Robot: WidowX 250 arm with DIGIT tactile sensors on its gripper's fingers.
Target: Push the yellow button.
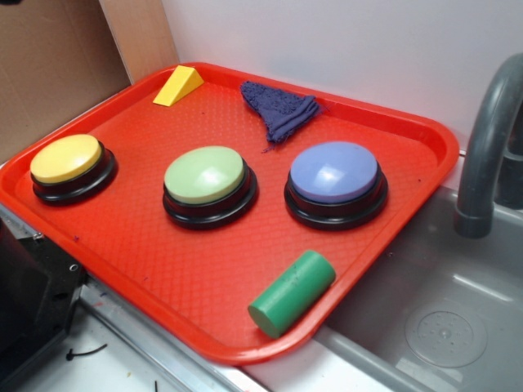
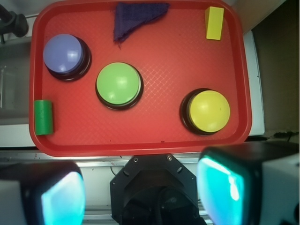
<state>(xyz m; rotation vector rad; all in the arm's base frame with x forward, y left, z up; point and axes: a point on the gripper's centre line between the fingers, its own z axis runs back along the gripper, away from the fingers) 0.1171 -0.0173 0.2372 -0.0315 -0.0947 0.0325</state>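
The yellow button [image 1: 67, 158] is a domed yellow cap on a black base, at the left end of the red tray [image 1: 245, 351]. In the wrist view the yellow button [image 2: 209, 110] lies near the tray's [image 2: 140, 147] lower right corner. My gripper [image 2: 143, 187] hangs high above the tray's near edge, over the robot base, and is open. Its two cyan-padded fingers [image 2: 225, 185] stand wide apart with nothing between them. The button is ahead and to the right of the gripper, untouched. The gripper does not show in the exterior view.
On the tray are also a light green button [image 1: 204, 175], a blue button [image 1: 334, 171], a green cylinder [image 1: 292, 292], a yellow wedge block [image 1: 178, 86] and a purple cloth [image 1: 280, 110]. A grey faucet [image 1: 486, 147] and sink [image 1: 441, 327] are at the right.
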